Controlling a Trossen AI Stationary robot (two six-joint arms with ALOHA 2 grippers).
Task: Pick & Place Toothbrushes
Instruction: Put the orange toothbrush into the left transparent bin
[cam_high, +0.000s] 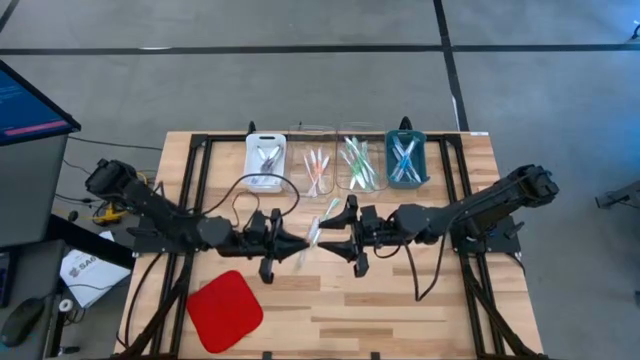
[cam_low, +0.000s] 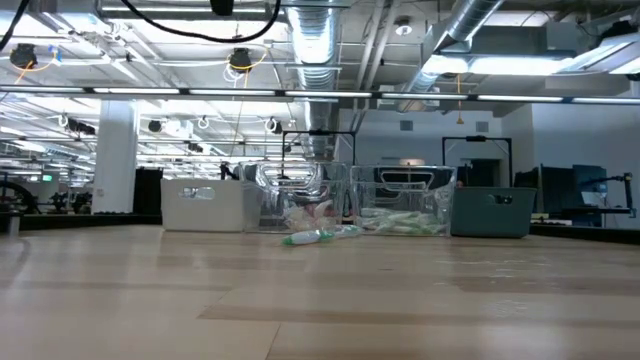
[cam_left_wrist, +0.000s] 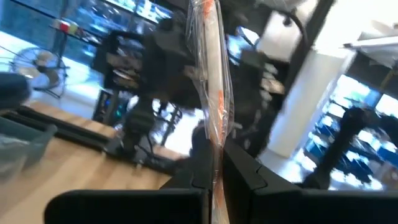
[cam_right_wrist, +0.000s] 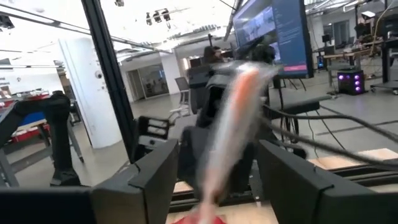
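A toothbrush (cam_high: 311, 238) with orange accents, in a clear wrapper, hangs above the table's middle with my left gripper (cam_left_wrist: 214, 180) shut on it. My right gripper (cam_right_wrist: 217, 180) faces it from the table's right. It is open, one finger on either side of the same toothbrush (cam_right_wrist: 233, 124), with a gap on both sides. A green toothbrush (cam_low: 320, 235) lies flat on the table in front of the trays. My left gripper pinches the toothbrush's handle (cam_left_wrist: 216, 155) between its two fingers. The fingers are about level, come from the table's left and lie across the brush. The toothbrush is lifted clear of the table and stands roughly upright.
Along the far edge stand a white tray (cam_high: 265, 160), a clear tray (cam_high: 313, 135) with orange-pink brushes, a clear tray (cam_high: 358, 135) with green ones and a teal tray (cam_high: 406, 138) with blue ones. A red square pad (cam_high: 225, 310) lies near left.
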